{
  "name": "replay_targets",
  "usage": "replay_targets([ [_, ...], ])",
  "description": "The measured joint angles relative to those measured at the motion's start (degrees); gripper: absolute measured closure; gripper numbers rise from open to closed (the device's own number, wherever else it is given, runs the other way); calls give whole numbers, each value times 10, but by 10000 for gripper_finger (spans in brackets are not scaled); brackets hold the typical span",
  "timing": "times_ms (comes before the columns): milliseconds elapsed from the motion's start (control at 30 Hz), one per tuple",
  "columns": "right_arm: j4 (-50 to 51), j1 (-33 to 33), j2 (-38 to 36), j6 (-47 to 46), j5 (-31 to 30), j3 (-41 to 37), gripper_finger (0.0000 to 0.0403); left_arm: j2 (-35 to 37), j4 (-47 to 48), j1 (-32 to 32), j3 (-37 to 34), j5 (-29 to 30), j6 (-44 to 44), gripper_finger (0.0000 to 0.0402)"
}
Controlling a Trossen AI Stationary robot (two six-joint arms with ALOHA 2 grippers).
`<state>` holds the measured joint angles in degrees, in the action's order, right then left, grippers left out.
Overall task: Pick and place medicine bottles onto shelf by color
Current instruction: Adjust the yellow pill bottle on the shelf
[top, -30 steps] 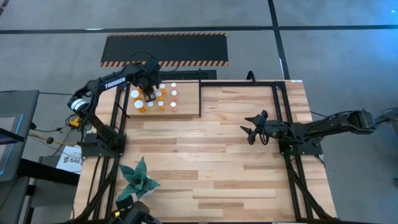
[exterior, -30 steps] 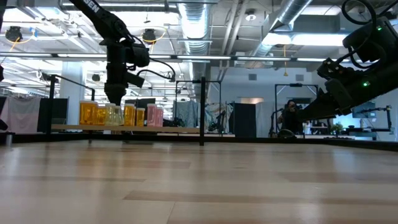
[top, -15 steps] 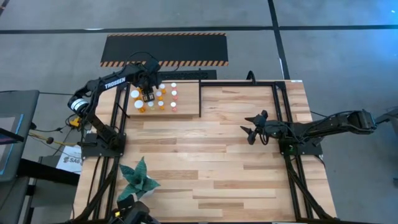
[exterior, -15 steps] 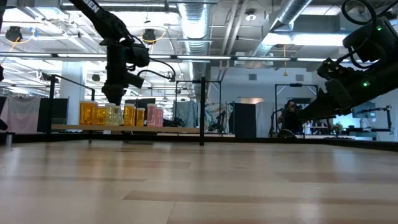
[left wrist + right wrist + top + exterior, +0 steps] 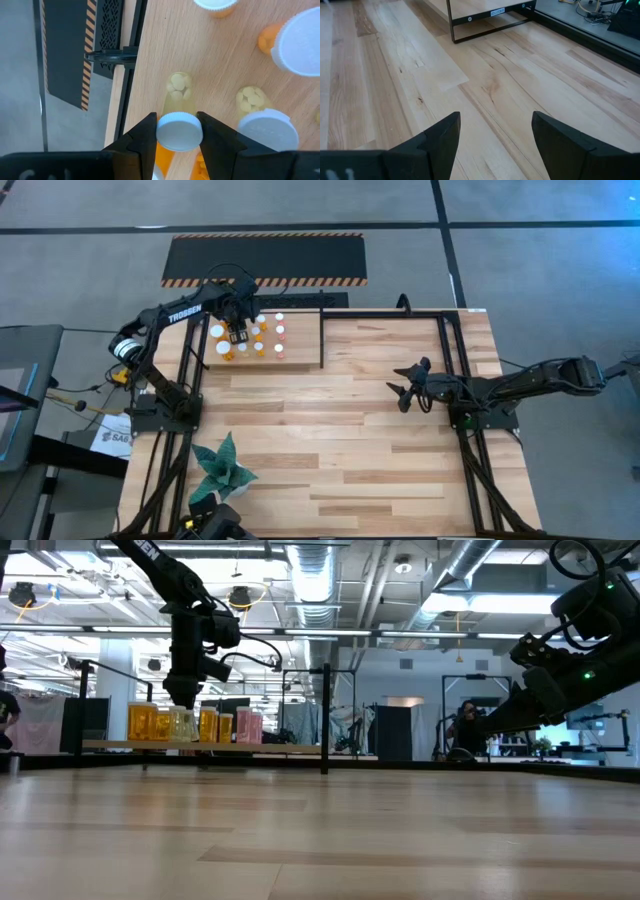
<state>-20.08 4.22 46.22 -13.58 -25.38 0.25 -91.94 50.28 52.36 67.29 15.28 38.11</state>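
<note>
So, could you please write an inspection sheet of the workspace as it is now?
Surface: light wooden table, bare in the middle.
Job's things: medicine bottles with white caps grouped on the shelf at the table's far left corner.
Clutter: green plant near the front left edge.
Grippers: left pincer closed on the white cap of one bottle standing on the shelf; right pincer open, waiting above bare wood at the table's right.
Cables: black cables along the left arm; loose wires beside the table's left edge.
Surroundings: hazard-striped black panel beyond the shelf; a person far behind.
</note>
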Motion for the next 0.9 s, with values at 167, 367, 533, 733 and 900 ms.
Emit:
replay_targets([
  [167, 0, 0, 0, 0, 0, 0, 132, 0, -2, 0, 0, 0, -9, 284],
  [367, 0, 0, 0, 0, 0, 0, 132, 0, 1, 0, 0, -1, -39, 284],
  [533, 0, 0, 0, 0, 0, 0, 132, 0, 6, 0, 0, -1, -43, 284],
  [733, 0, 0, 0, 0, 0, 0, 132, 0, 1, 0, 0, -1, -48, 284],
  [900, 0, 0, 0, 0, 0, 0, 132, 0, -4, 0, 0, -1, -69, 284],
])
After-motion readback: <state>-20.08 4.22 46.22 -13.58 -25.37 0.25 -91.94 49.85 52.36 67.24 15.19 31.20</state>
